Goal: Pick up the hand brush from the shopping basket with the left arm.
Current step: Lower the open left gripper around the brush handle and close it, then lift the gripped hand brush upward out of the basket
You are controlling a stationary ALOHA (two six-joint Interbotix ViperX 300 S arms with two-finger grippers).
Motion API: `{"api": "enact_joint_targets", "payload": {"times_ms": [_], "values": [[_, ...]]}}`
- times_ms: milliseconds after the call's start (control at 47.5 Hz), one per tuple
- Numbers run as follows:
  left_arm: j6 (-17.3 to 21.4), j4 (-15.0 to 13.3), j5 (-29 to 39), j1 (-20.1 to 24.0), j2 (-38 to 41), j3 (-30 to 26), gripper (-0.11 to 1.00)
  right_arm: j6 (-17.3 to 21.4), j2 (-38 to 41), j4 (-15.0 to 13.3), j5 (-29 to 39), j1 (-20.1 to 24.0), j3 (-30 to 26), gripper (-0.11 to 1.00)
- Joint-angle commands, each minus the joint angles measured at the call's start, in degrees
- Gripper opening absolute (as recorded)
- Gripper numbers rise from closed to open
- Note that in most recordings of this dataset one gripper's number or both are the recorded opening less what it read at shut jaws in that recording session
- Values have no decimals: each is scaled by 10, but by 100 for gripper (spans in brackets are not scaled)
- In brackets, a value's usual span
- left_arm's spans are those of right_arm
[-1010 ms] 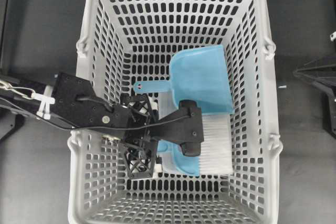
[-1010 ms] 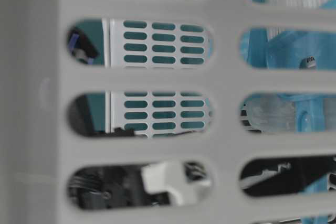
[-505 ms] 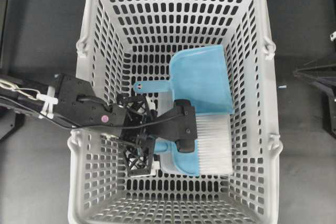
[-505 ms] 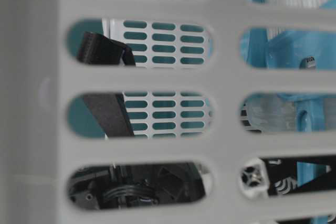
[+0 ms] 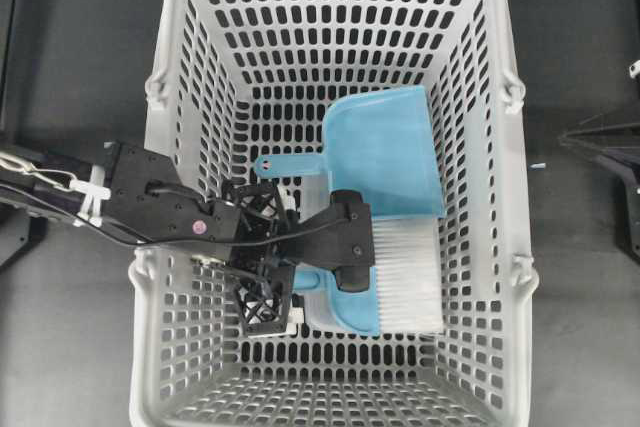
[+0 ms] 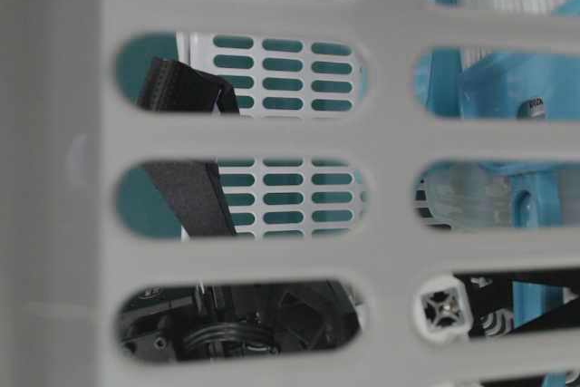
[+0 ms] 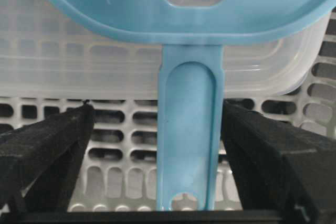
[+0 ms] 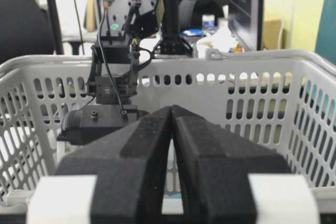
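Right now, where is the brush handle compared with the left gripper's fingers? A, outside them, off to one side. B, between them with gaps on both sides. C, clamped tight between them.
B: in the left wrist view the brush handle stands between the open left gripper's fingers, with basket floor showing on each side.

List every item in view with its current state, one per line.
hand brush: lying in the basket on a clear container, handle between the open fingers, ungripped.
dustpan: lying flat beside the brush.
shopping basket: upright.
left gripper: open, down inside the basket.
right gripper: shut, empty, outside the basket.
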Motion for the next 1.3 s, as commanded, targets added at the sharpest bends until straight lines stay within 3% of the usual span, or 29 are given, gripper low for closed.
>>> {"api": "enact_joint_targets", "payload": {"times_ms": [0,84,253,484,715,926,1284], "values": [[0,1,-3,-2,-4,-4,88,1,4,3,-4,-1,-3,0],[0,1,-3,-4,-4,-4,74,1,3,3,-4,-1,-3,0],[1,2,-10,-5,-5,-3,27,1,4,3,-4,-1,-3,0],[4,2,-11,-5,-7,-2,26,1,4,3,-4,-1,-2,0],[47,2,-10,-6,-7,-3,26,1,4,3,1,-1,-2,0],[46,2,-11,-4,-10,-9,26,1,3,3,1,-2,-1,0],[54,2,0,9,-120,-45,26,1,3,3,1,-3,0,0]]}}
